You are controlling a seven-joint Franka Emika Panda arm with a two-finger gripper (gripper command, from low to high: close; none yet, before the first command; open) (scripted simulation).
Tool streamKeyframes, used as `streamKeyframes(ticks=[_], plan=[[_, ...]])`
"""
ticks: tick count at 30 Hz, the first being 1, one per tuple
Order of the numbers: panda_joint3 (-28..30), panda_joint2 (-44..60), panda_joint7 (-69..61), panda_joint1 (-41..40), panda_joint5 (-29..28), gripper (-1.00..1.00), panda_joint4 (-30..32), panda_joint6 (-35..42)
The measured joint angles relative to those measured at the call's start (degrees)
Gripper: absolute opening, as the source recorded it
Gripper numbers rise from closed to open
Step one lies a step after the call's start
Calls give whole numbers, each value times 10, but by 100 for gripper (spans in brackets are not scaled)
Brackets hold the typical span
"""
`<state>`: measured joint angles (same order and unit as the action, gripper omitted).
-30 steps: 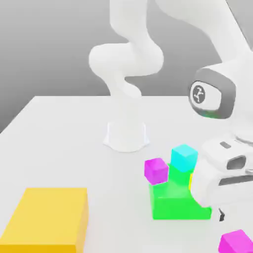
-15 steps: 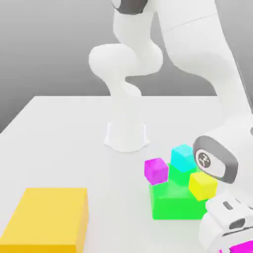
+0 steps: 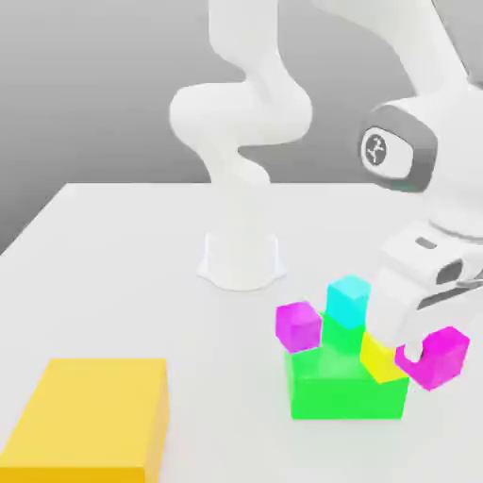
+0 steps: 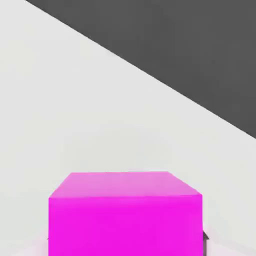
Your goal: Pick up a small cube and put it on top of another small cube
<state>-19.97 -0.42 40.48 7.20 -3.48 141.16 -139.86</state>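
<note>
The green block (image 3: 346, 394) is taken as the landmark. Just beside it, toward the exterior view's right, the held magenta cube (image 3: 437, 358) is seen, gripped by the hand (image 3: 424, 356). The hand is closed on this cube, and in the hand view the cube is seen squarely between the two fingers, with one flat face and a paler, narrower face shown. In the exterior view the cube is tilted, and part of it is covered by the hand.

The other magenta cube (image 3: 298, 326), slightly more purple in tone, is seen at the green block's upper corner on the exterior view's left. Toward the rear of the green block, where a raised green part is shown, the cyan cube (image 3: 348, 301) is seen at the top. The yellow cube (image 3: 380, 362) is seen at the green block's end on the exterior view's right, and is partly hidden by the hand. Whether it is touched by the held cube cannot be told.

The large yellow-orange slab (image 3: 91, 415) is placed well apart from the green block, toward the exterior view's left. The base of the white arm (image 3: 241, 259) is set behind the green block, on the counter (image 3: 226, 377). In the hand view, the pale counter is crossed by a slanting edge, past which a dark grey area is seen.
</note>
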Motion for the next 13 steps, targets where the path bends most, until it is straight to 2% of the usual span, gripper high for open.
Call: streamKeyframes(ticks=[5,9,10,13], plan=[[21,-106,-119,26,79,-100,67,28],[18,-60,-123,25,70,-100,95,-46],[18,-43,-117,24,62,100,100,-67],[18,-43,-117,24,62,100,100,-67]])
